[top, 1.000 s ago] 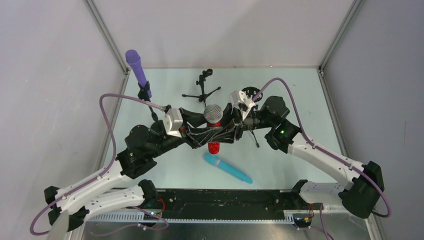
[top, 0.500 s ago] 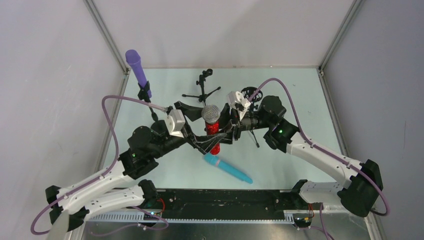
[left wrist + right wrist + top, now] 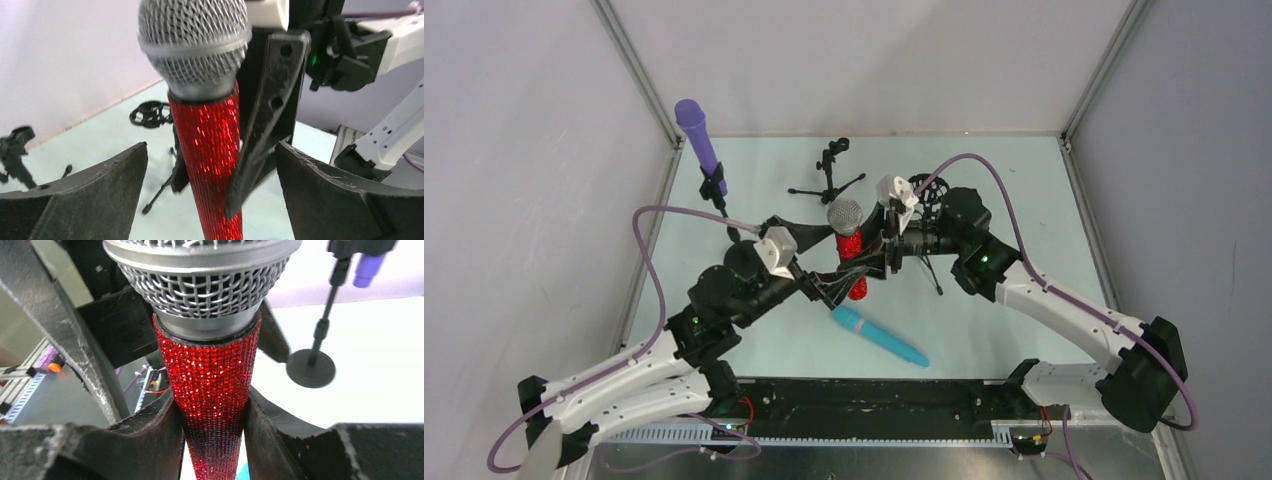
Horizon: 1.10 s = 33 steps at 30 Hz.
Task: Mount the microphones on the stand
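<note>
- The right gripper (image 3: 212,432) is squeezing the glittery red stick microphone with the silver mesh head (image 3: 210,365); its black fingers (image 3: 150,435) are pressing on the thin lower part of the handle, one on each side; it is nearly closed around it.
- The left gripper (image 3: 210,200) is standing wide open; its black fingers (image 3: 95,195) are sitting on each side of the red microphone and are not touching it; a gap is showing on both sides.
- The red microphone is standing upright, head on top, over the middle of the pale green table (image 3: 1024,200); its bottom end is not touching the table.
- The two grippers are crowding close together; the teal-blue stick microphone (image 3: 882,337) is lying flat on the table just in front of them, nearer the arm bases.
- A small black tripod stand (image 3: 829,175) is standing behind them; a black stand with a round clip (image 3: 924,188) is sitting just beside the right gripper.
- Bare table is showing on the far right, next to the grey wall (image 3: 1184,150).
- The all purple stick microphone (image 3: 700,135) is leaning in the clip of a tall black stand (image 3: 715,190) near the back left corner.
</note>
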Available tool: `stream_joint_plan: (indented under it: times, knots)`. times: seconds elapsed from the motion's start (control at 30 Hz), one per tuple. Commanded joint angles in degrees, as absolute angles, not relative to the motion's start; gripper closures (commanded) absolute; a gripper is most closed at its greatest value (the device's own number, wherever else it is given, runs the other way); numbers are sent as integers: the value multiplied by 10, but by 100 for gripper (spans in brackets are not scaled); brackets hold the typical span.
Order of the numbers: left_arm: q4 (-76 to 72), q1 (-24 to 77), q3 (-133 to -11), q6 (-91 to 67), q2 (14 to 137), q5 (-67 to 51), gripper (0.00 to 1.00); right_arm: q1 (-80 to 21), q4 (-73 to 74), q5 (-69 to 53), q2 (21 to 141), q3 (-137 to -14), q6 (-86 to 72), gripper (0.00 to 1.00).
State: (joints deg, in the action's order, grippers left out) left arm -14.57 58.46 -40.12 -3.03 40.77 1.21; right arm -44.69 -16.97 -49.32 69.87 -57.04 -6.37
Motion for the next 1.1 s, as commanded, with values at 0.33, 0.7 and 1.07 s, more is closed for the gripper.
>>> stream_joint_plan:
  times: [0.33, 0.7, 1.07]
  knots:
    - [-158, 587, -306, -73, 375, 104, 0, -378, -158, -437, 716, -575, -54, 100]
    - [-159, 587, -288, -106, 419, 192, 0, -298, -195, -390, 705, -575, -30, 100]
    - [-159, 587, -299, -101, 489, 235, 0, -214, -291, -276, 716, -575, -35, 100]
